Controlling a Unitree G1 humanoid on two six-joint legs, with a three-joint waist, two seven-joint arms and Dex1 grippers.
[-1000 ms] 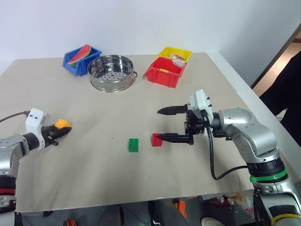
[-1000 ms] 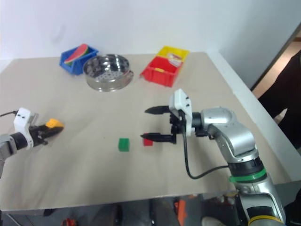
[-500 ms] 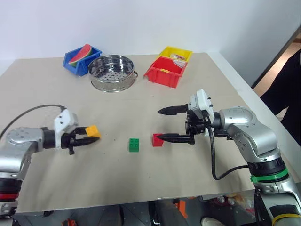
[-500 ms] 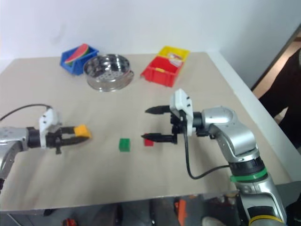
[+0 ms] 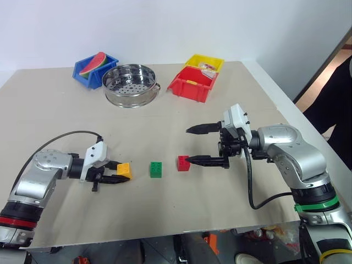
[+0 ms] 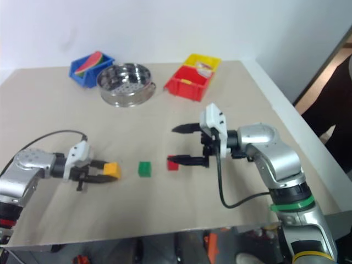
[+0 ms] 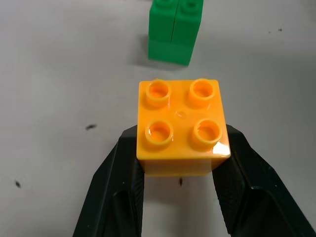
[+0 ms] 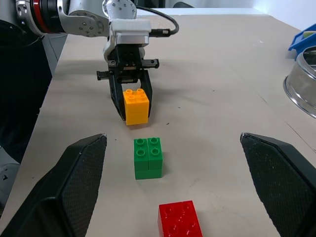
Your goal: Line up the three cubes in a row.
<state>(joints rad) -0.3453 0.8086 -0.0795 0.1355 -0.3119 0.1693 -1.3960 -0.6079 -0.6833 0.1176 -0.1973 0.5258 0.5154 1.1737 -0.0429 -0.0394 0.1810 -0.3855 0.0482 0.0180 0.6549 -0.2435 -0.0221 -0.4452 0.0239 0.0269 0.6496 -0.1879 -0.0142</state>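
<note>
Orange-yellow cube (image 5: 124, 170) sits clamped between your left gripper (image 5: 116, 172)'s two black fingers, just left of the green cube (image 5: 156, 169) on the tan table (image 5: 165, 121). You can see the red cube (image 5: 183, 163) just right of the green one. Your right gripper (image 5: 196, 145) hangs wide open and empty, its lower finger (image 5: 204, 160) just beside the red cube.

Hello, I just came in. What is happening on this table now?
The robot is lining up three small studded plastic bricks. Its left pincer is shut on the orange-yellow brick and holds it beside the green brick, with a gap between them. The red brick sits on the table on the green one's other side. The right pincer is open, one finger close to the red brick.
</note>
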